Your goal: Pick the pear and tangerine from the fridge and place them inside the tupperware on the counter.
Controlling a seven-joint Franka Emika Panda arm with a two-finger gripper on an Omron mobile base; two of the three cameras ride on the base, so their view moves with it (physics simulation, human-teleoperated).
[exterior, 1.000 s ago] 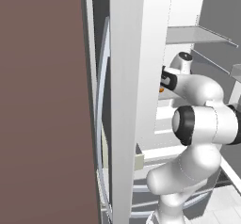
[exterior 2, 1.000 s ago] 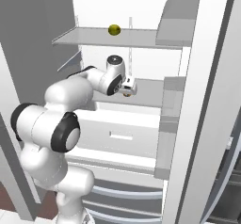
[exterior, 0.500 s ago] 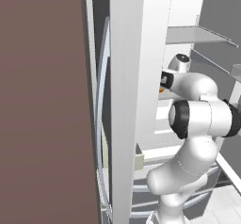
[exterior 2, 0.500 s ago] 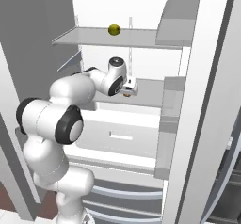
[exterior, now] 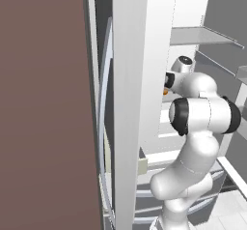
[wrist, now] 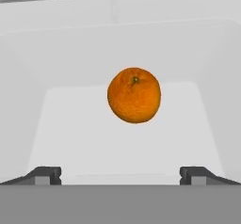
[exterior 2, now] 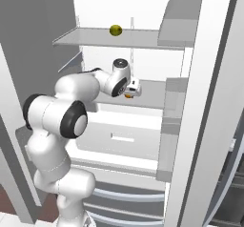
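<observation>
Tangerine (wrist: 134, 95) sits on the middle fridge (exterior 2: 143, 30) shelf, centred just ahead of the gripper (wrist: 120, 173), whose jaws stand wide apart and hold nothing. Pear (exterior 2: 115, 30) waits on the shelf above. The step looks like approach: next, advance until the fingers straddle the fruit, then close.

In the right base view the tangerine (exterior 2: 127, 96) was mostly hidden behind the hand (exterior 2: 133, 88), only an orange sliver showing at six o'clock.
</observation>
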